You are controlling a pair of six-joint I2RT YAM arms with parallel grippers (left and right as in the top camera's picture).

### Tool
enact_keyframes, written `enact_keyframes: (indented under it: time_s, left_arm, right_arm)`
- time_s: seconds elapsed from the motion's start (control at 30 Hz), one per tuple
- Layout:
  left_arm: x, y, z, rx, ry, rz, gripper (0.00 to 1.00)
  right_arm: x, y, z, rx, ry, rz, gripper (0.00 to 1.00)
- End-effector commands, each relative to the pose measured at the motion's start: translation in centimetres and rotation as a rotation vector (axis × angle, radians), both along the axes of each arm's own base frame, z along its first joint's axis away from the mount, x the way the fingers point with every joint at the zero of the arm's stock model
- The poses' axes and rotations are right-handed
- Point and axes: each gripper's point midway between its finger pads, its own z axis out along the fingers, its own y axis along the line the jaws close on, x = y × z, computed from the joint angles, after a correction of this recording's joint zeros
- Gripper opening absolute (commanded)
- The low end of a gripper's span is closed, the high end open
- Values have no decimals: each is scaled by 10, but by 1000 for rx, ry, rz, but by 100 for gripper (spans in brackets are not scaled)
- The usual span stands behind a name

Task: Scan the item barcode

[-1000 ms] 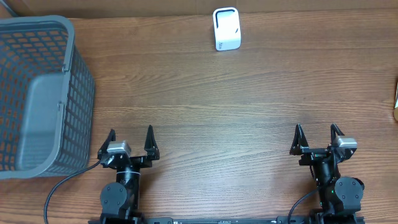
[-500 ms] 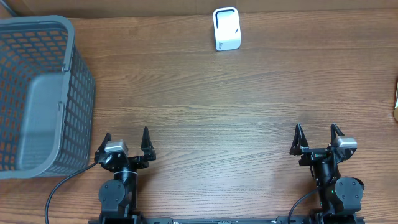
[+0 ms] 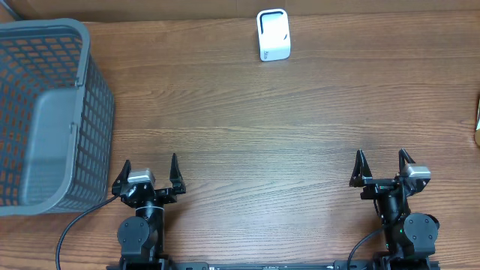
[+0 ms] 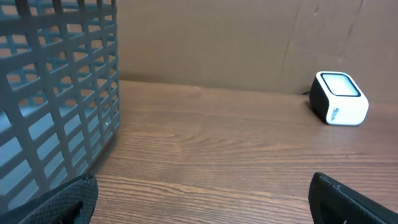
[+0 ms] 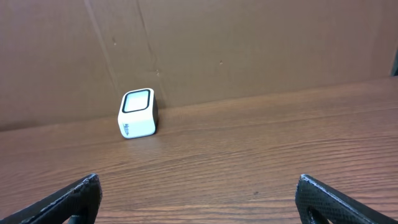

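Left claw (image 3: 148, 171), right claw (image 3: 382, 163) gaping wide, holding nothing; probable item (image 3: 478, 124) barely peeking at right edge, risking mis-aimed grab.

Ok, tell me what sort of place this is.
Probably a mock shop checkout on a lab bench: a white barcode scanner at the far edge of the wooden table, a grey mesh shopping basket on the left, and a cardboard wall behind.

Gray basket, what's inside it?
Nothing shows inside the gray basket; only its bare floor is visible. Its left part runs past the overhead frame, so that corner is unseen.
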Motion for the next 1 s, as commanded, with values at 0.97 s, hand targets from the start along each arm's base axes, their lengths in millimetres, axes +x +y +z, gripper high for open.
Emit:
enact_keyframes:
  time_s: [0.97]
  left_arm:
    - [-1,2,1,66,-1,4,100]
  right_arm:
    - [0,1,-1,-4,-6,2,100]
